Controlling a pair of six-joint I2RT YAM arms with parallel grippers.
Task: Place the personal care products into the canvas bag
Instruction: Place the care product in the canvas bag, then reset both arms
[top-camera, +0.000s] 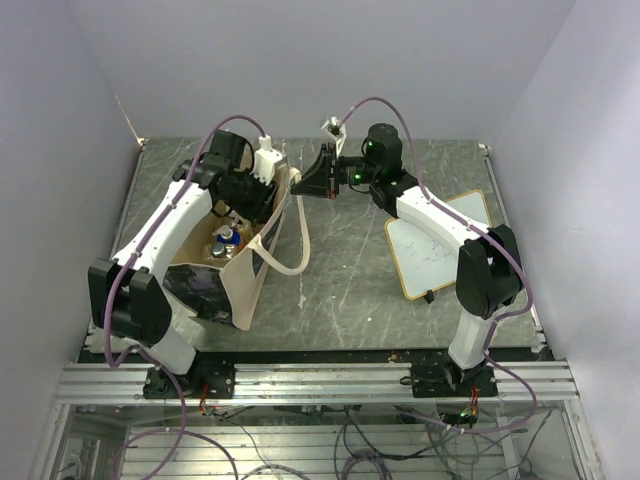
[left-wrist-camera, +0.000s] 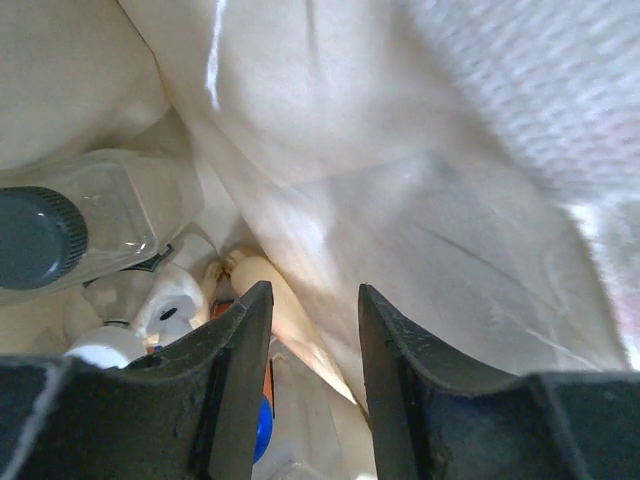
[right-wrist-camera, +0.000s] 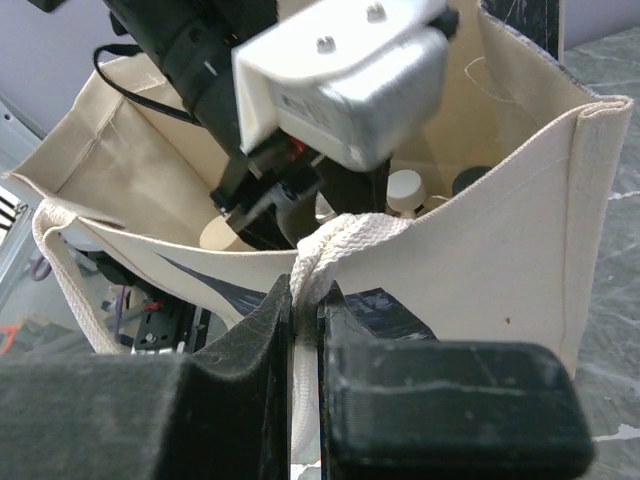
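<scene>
1. Top external view: a beige canvas bag (top-camera: 246, 290) sits with its mouth open on the left side of a dark marbled surface (top-camera: 350, 290).
2. The left arm (top-camera: 165, 225) reaches down through the bag's mouth. Several small bottles (top-camera: 228, 240) lie inside at the bottom.
3. The left wrist view looks from within the bag. The left claw (left-wrist-camera: 315, 292) has its fingers spread apart with nothing between them, and pale cloth fills the space beyond.
4. To the left of that claw, a clear bottle (left-wrist-camera: 120, 215) with a dark cap lies on its side. A white-capped bottle (left-wrist-camera: 105, 345) rests just under it. A blue and orange patch beside one finger may be another bottle, but it is too hidden to be sure.
5. In the right wrist view, the right claw (right-wrist-camera: 305, 300) is pressed together on the bag's woven strap handle (right-wrist-camera: 330, 240), pinching it at the near rim.
6. Over that rim, a white cap (right-wrist-camera: 405, 188) and a dark cap (right-wrist-camera: 470, 180) show inside the bag.
7. A wood-framed whiteboard (top-camera: 440, 240) lies on the right of the surface, well apart from the bag.
</scene>
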